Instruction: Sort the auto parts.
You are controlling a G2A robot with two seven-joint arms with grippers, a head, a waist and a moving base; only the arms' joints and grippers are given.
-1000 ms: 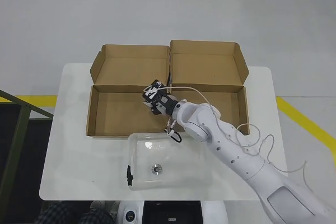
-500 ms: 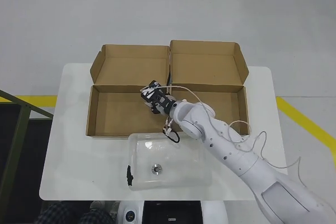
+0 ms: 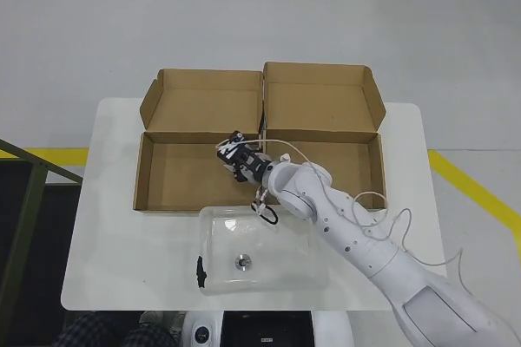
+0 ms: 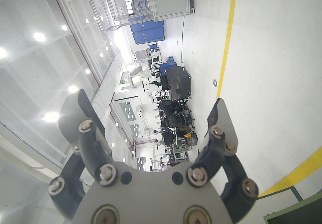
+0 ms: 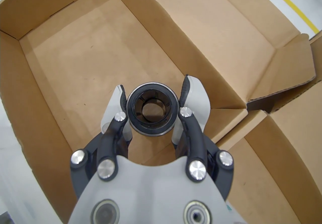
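My right gripper (image 5: 152, 99) is shut on a black ring-shaped bearing (image 5: 151, 112) with a metal rim, held above the floor of the left cardboard box (image 5: 75, 54). From above, that gripper (image 3: 234, 158) hangs over the right end of the left box (image 3: 169, 178), near the wall shared with the right box (image 3: 365, 160). A clear plastic bin (image 3: 286, 273) at the table's front holds a small round metal part (image 3: 241, 261), and a thin black part (image 3: 200, 272) lies at its left wall. My left gripper (image 4: 151, 106) is open and points roughly level across a hall with nothing between its fingers.
Both boxes have their lids (image 3: 204, 95) folded open toward the back of the white table (image 3: 113, 252). A white cable (image 3: 391, 212) loops beside the right arm over the right box.
The right gripper has come down a little over the left box, still carrying the bearing. The parts in the clear bin have not moved.
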